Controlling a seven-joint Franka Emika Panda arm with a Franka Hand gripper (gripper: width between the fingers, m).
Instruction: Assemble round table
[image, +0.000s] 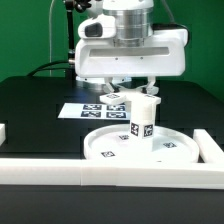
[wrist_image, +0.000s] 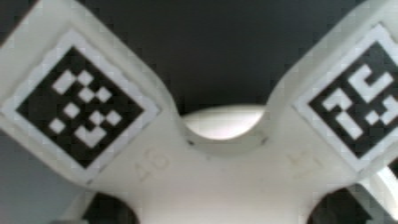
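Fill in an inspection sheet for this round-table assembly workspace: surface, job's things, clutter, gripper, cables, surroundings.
Surface: black table, edged by white rails; marker board lies flat behind the disc.
Job's things: round disc lies flat by the front rail; leg stands upright on it; cross-shaped piece fills the wrist view, two tagged arms spread from a round centre.
Clutter: nothing seen.
Grippers: gripper hangs directly over the leg's top; it grips the cross-shaped piece.
Cables: black cable runs down beside the arm on the exterior view's left.
Surroundings: green wall behind.
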